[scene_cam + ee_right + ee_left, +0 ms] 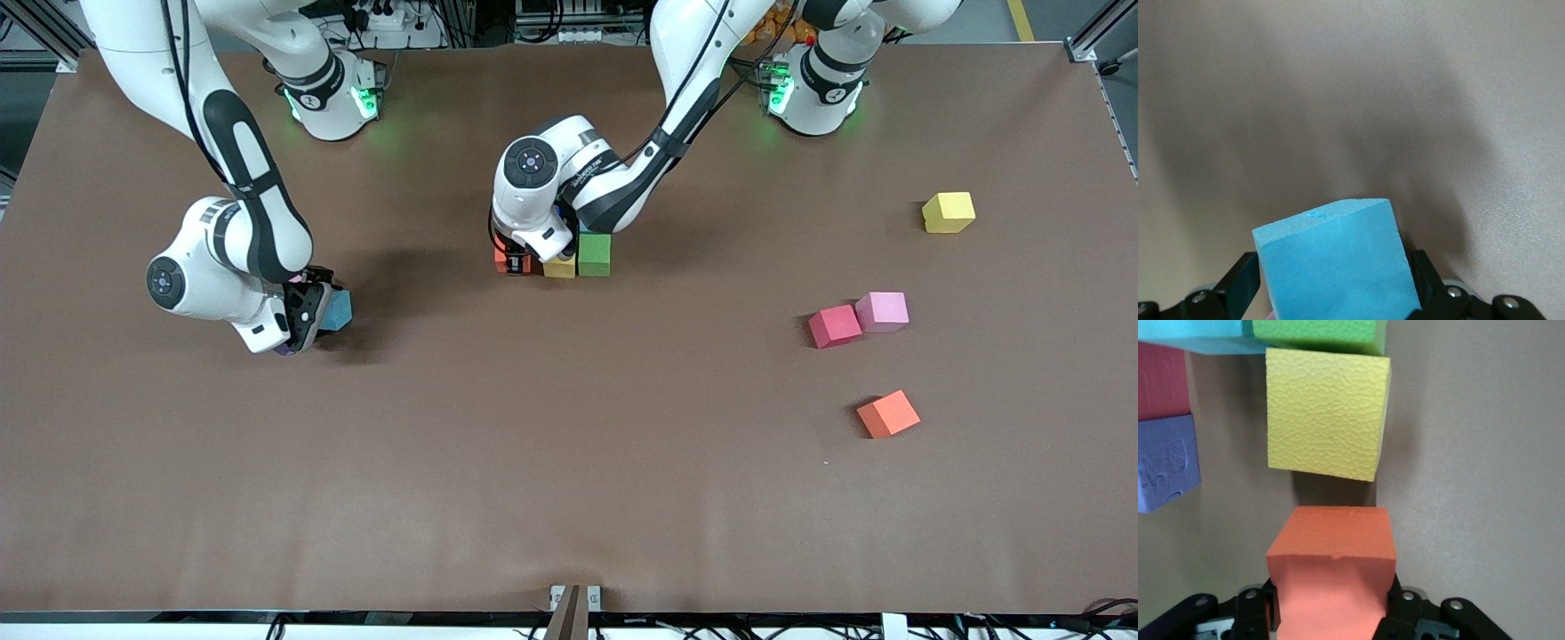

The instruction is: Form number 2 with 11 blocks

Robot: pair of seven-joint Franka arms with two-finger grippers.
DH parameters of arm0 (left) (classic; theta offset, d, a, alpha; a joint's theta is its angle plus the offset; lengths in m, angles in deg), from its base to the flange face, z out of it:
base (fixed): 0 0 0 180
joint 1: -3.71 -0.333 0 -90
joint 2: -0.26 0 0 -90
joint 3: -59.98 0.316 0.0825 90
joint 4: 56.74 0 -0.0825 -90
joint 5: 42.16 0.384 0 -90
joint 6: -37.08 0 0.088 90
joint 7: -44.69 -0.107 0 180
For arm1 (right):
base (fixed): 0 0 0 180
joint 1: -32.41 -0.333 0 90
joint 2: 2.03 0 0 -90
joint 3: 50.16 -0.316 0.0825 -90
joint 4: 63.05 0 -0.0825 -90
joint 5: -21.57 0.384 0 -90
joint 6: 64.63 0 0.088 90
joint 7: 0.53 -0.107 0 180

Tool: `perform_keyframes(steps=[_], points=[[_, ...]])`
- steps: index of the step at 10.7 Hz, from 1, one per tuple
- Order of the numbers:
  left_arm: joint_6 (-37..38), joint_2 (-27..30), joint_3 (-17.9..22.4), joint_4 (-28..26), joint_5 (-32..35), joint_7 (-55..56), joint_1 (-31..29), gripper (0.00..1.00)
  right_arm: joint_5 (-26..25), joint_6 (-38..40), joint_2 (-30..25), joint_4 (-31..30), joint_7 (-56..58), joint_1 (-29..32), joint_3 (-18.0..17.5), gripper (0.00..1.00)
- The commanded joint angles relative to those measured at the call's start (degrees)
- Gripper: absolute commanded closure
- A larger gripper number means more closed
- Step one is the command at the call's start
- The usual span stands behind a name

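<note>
Table [569, 498]: brown sheet, wide bare room across the half nearest the front camera
Cluster at table middle: green block [595, 253], yellow block [1328, 413], a red [1161, 380], a purple [1165, 463] and a blue block [1205, 337] edge to edge; no digit 2 formed yet
Loose blocks toward the left arm's end: four, namely yellow [949, 212], pink [882, 312], red [835, 326] touching the pink, orange [888, 414] well apart
Left fingers [1331, 610]: clamped on an orange block [1331, 580], a gap between it and the cluster's yellow one
Right fingers [1331, 287]: set round a blue block [1335, 267], bare table ahead
</note>
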Motion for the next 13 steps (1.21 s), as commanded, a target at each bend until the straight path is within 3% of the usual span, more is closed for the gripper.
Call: perform_keyframes(steps=[1,3,5,7,10,13], points=[[-1.13,-0.71,0.64,-0.13,2.32,2.33,0.82,0.54,1.19,0.22,-0.79,-0.99,1.34,0.52,-0.33,0.28],[-1.22,-0.62,-0.06,-1.35,6.62,2.33,0.64,0.54,2.06,0.31,-0.79,-0.90,1.25,0.34,-0.42,0.32],[-1.22,-0.45,-0.85,-1.89,6.81,1.81,0.38,0.54,3.47,0.31,-0.70,-0.64,1.25,-0.18,-0.42,0.59],[-1.22,-0.36,-2.07,-2.59,8.39,1.19,0.12,0.54,3.83,0.31,-0.88,0.15,0.55,-0.88,-0.60,0.76],[-2.17,-0.36,-3.83,-4.34,11.38,1.19,-1.20,0.54,8.04,0.22,-1.32,2.08,-2.07,-3.52,-0.51,0.82],[-2.45,-0.27,-4.28,-4.96,11.38,1.28,-2.08,0.54,8.22,-0.30,-0.97,4.45,-8.41,-7.03,-0.60,0.82]])
